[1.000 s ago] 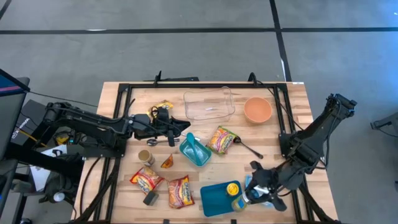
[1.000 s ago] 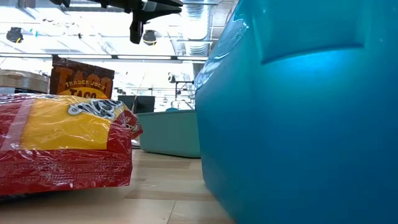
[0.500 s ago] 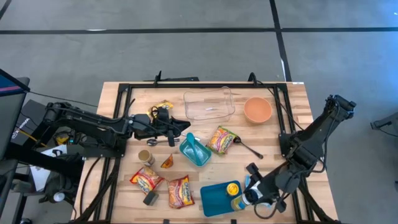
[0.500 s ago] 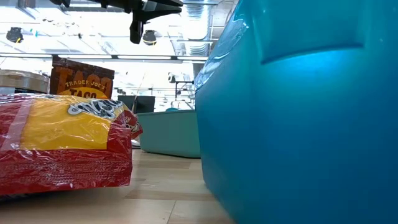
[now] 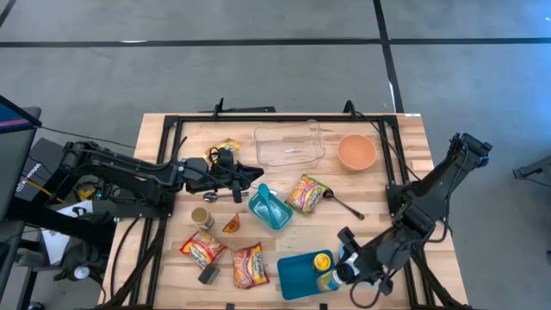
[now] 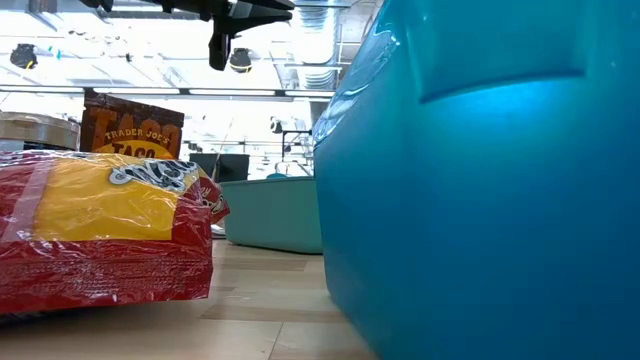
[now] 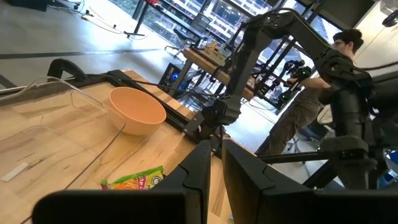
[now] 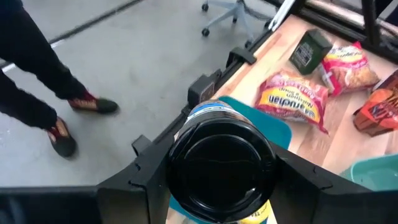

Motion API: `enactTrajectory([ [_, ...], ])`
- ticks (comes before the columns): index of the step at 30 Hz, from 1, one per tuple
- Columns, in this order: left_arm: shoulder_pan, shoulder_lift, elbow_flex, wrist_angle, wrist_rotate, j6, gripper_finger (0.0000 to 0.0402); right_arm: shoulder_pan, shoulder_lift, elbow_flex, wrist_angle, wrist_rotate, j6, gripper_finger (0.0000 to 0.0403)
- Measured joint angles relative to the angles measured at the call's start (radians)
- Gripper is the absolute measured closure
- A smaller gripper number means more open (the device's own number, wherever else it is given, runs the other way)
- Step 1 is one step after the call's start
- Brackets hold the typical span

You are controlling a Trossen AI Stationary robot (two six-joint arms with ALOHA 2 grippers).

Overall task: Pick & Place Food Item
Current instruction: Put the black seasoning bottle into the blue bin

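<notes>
- The left hand stays put, clenched on nothing, beside the teal square container.
- The right hand has turned, grasping the black-lidded jar with a yellow label above the blue rectangular plastic lid.
- The light wooden tabletop stands on a grey floor; in the right wrist view a person's dark legs show.
- Two red-and-yellow noodle packets, one orange bowl, one clear tray.
</notes>
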State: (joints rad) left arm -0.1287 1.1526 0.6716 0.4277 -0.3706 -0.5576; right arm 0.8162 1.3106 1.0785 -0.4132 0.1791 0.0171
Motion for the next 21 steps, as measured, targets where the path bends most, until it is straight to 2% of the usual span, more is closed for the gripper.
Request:
enactTrajectory([
  [21,0.000,0.000,0.000,0.000,-0.004,0.000,0.0366,-0.062,0.354,0.380,-0.396,-0.058,-0.184,0.0205],
])
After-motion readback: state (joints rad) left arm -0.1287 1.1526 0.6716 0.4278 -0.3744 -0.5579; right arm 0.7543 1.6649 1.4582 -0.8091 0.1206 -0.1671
